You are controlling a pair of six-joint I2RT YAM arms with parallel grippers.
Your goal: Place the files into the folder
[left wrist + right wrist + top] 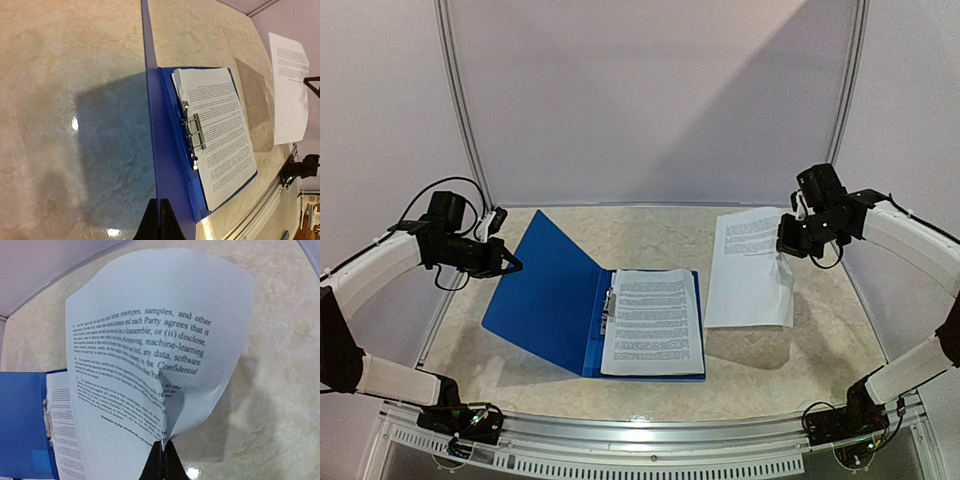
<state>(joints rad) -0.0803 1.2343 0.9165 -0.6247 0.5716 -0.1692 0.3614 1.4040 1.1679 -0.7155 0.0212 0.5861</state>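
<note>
The left pincer (508,262) pinches the blue folder (535,290) by its raised cover; filed sheets (653,322) lie right of it. The right pincer (786,238) clamps a loose sheet (750,275), which curls above it.

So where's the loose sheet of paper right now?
The loose sheet hangs on the right side of the top view, pinched by the right gripper, just right of the open blue folder.

1. Beige marbled stone-look table top (75,60): smooth, glossy, mirrors lamp glints.
2. Royal-blue flat rectangular folder (535,285): smooth plastic-looking board, slight sheen.
3. Small silver metal clip (196,131) at its spine: bright, polished.
4. White printed paper sheets (653,320) in the folder: thin, matt.
5. Lifted white paper sheet (150,340): matt, floppy, creased where pinched.
</note>
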